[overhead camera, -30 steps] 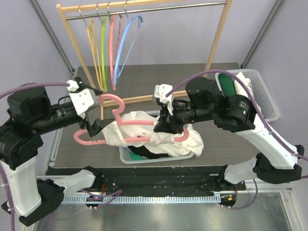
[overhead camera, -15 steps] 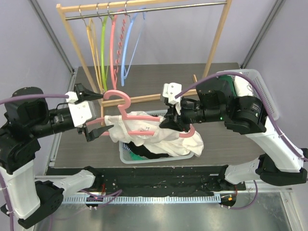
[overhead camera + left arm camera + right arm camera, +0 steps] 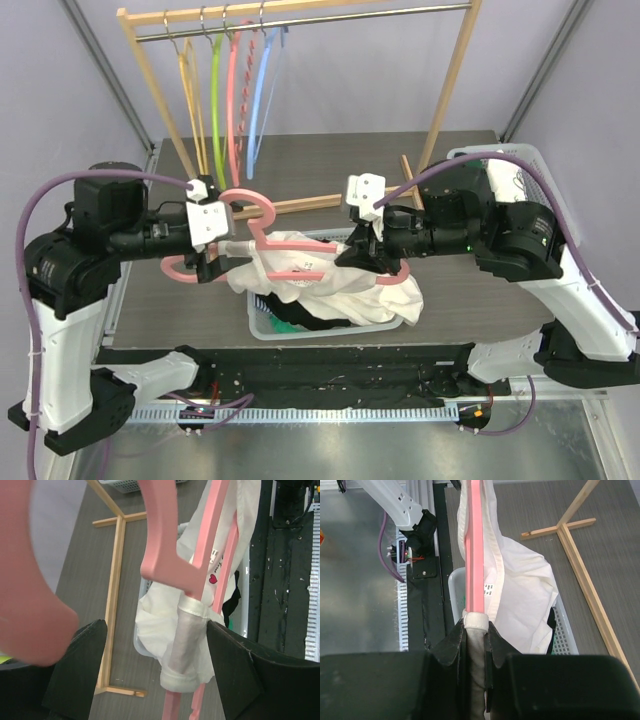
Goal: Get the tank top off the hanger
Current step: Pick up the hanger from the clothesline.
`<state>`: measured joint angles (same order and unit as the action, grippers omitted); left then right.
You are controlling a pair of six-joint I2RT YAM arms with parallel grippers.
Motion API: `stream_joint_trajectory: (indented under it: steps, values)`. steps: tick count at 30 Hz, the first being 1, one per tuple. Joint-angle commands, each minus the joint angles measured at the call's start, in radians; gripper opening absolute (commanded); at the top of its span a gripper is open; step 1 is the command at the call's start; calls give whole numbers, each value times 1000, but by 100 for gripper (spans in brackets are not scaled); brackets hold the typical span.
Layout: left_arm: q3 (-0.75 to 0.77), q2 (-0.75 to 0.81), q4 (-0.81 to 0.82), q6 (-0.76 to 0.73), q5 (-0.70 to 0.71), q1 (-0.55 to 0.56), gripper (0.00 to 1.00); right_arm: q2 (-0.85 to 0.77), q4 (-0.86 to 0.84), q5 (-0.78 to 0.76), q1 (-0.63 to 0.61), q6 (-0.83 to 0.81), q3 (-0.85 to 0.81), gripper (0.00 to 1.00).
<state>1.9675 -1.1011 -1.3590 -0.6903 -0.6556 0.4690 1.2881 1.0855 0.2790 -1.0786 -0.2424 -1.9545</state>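
Observation:
A pink hanger (image 3: 252, 206) carries a white tank top (image 3: 300, 268) above a basket. My right gripper (image 3: 372, 262) is shut on the hanger's right arm, pinching the strap wrapped over it (image 3: 477, 645). My left gripper (image 3: 210, 266) is open and straddles the hanger's left arm. In the left wrist view the white strap (image 3: 189, 647) lies over the pink arm between the two black fingers (image 3: 232, 675), close to the right one and well apart from the left one. The rest of the top (image 3: 525, 595) droops toward the basket.
A pale blue basket (image 3: 262, 325) of clothes sits under the hanger at the table's near edge. A wooden rack (image 3: 455, 90) with several coloured hangers (image 3: 232, 100) stands at the back; its foot bar (image 3: 114, 595) lies on the table. A white bin (image 3: 545, 190) is at right.
My left gripper has swung in to the hanger's left arm and now straddles the strap, jaws a little narrower. The right gripper kept its hold and shifted the hanger slightly right.

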Motion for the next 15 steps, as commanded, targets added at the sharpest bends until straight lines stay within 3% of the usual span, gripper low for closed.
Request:
stream_joint_trajectory:
  steps: [1,4,7,8,10,11,14,15]
  values:
    - [-32,9,-304,-12,-45,0,84,-59,-85,9,-4,-35,-34,1]
    - [-41,10,-304,-11,-42,7,78,-62,-96,2,-4,-49,-34,1]
    - [-38,7,-304,-18,-33,13,60,-69,-124,-3,-4,-58,-9,1]
    - [-26,4,-304,-20,-32,14,49,-70,-133,-4,-4,-58,-1,1]
    - [-7,1,-304,-20,-22,17,38,-69,-157,-21,-4,-57,25,1]
    - [2,-3,-304,-25,-19,16,28,-62,-165,-29,-4,-58,32,1]
    - [53,-14,-301,-34,11,16,10,-64,-206,-79,-4,-46,77,1]
    - [85,-17,-298,-34,34,16,10,-72,-249,-95,-4,-40,92,1]
